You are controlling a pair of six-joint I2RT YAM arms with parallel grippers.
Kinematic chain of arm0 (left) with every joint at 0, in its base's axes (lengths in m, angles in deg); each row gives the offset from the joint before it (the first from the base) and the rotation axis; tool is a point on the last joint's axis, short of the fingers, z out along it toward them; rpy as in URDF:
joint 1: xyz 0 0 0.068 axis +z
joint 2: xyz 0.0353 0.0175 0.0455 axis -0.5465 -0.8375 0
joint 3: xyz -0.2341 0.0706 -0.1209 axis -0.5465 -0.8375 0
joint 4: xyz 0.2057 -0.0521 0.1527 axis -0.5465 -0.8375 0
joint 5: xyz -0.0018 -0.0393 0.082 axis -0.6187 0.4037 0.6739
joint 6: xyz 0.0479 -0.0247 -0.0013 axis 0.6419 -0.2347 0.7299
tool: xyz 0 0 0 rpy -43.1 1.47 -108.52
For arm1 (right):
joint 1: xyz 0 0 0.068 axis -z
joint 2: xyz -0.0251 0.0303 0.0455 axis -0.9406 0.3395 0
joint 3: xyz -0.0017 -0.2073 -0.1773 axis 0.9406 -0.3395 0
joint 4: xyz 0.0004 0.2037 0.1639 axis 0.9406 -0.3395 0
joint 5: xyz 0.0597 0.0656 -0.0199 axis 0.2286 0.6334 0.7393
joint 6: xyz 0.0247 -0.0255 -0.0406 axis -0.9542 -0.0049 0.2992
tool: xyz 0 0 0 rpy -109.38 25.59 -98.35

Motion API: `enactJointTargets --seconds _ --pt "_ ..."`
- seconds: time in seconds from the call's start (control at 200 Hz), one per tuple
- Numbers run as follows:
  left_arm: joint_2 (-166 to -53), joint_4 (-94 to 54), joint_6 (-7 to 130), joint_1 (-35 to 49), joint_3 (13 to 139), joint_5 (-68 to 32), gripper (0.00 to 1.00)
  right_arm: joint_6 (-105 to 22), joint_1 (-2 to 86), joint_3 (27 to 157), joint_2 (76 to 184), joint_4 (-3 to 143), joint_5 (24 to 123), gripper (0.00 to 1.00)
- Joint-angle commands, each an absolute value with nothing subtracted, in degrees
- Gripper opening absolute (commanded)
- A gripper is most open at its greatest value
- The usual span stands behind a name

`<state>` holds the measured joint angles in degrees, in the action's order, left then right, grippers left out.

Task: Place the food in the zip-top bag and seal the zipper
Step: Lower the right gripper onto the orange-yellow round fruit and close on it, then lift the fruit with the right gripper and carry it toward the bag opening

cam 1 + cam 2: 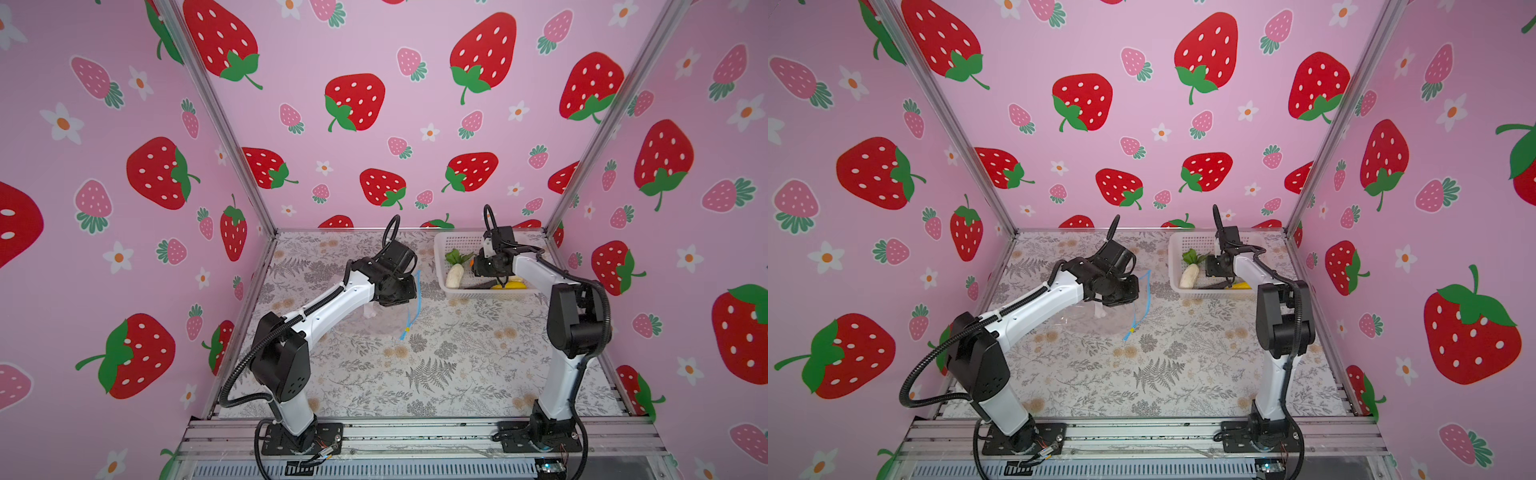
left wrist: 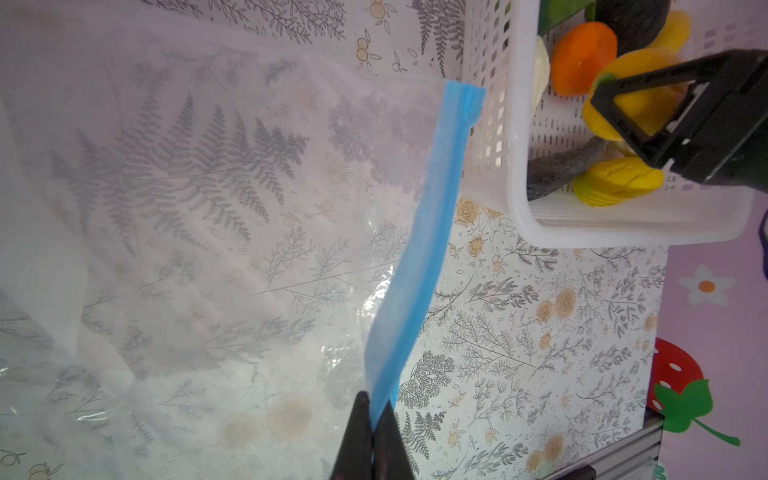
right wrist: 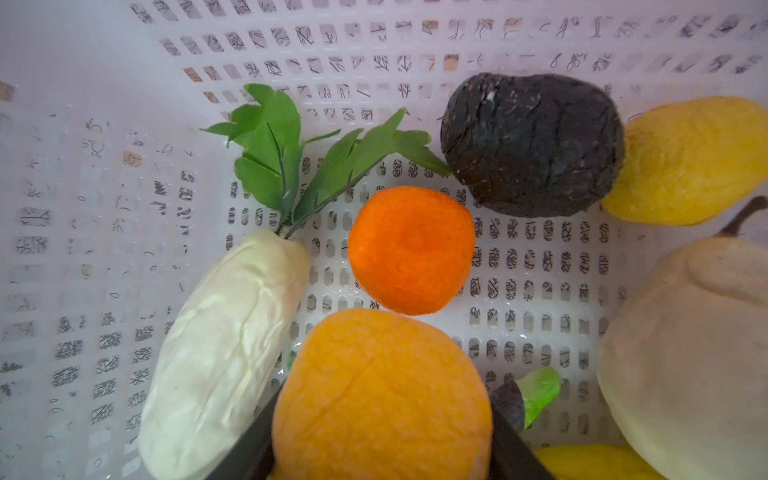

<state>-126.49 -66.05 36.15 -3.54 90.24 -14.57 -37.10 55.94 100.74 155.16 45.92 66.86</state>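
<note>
While the left claw point(image 2: 376, 401) stays out of sight beneath its own wrist in both top views, its wrist camera shows the two dark fingers point(image 2: 357, 436) pressed together on the zipper point(image 2: 432, 232), the light-blue strip pinched between them. From that pinch the strip runs away from the claw, and its far end stops just beside the outer wall of the white mesh basket point(image 2: 519, 199). The zip-top bag point(image 2: 187, 208), clear and crinkled, spreads out from the strip over the floral worktop point(image 1: 415, 374), the fern print showing through it. In a top view the yellow-tipped slider point(image 1: 406, 329) sits at the strip's near end, closer to the arm bases than the claw.

At the back right of the worktop the right claw point(image 3: 384, 415) reaches down into the basket, its fingers point(image 3: 511, 444) set against opposite sides of the peach point(image 3: 382, 386), which fills the gap between them. Whether the peach is clear of the basket floor cannot be told. Just beyond it lies the orange point(image 3: 411, 249), with the white radish point(image 3: 224, 357) alongside, its green leaves pointing toward the dark avocado point(image 3: 532, 145). A lemon point(image 3: 690, 162) rests against the avocado. All the food seen is in the basket, well apart from the left claw.
</note>
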Motion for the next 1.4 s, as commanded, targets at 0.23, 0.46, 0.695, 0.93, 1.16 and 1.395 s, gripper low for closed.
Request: enactJointTargets --seconds 0.23,0.46,0.695,0.93,1.16,1.395 --pt "-126.6 -65.6 34.5 -2.4 91.7 -18.3 0.00 -37.9 56.1 99.4 151.7 46.5 66.4 0.42" --pt "-127.3 -64.2 33.7 -2.0 92.7 -20.2 0.00 -39.2 56.2 101.6 150.8 45.7 67.9 0.40" --pt "-127.5 -64.2 33.6 -1.5 93.6 -22.1 0.00 -40.1 56.2 102.4 148.9 44.9 69.4 0.40" --pt "-126.2 -64.4 33.9 -0.3 92.6 -23.2 0.00 -40.8 56.2 101.1 146.3 46.4 71.7 0.39" --pt "-126.8 -64.1 33.1 0.0 92.8 -24.2 0.00 -42.9 55.9 94.6 141.4 54.2 82.0 0.38" --pt "-127.3 -64.6 32.7 0.1 94.0 -24.6 0.00 -46.7 50.0 82.2 134.2 65.3 93.1 0.32"
